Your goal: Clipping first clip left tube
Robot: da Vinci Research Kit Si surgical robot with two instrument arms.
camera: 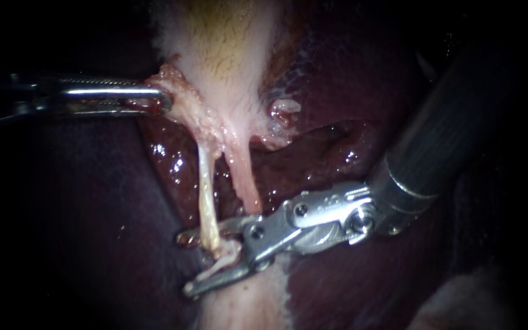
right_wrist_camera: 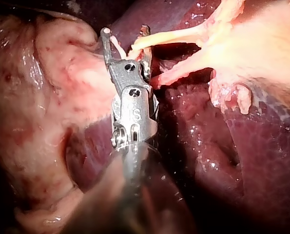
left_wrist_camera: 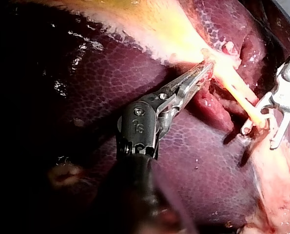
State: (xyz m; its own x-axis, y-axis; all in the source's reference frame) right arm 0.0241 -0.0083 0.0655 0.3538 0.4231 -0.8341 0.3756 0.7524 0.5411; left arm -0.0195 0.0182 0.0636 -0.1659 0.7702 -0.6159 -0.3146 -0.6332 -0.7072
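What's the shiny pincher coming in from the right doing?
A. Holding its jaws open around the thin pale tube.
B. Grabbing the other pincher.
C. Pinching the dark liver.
A: the right instrument has its jaws open, one on each side of the left tube, with a gap showing between them.

So the left instrument [camera: 160, 101] comes in from 9 o'clock, jaws pinched on tissue [camera: 178, 91]; right instrument [camera: 184, 263] from 2 o'clock, jaws wide apart.
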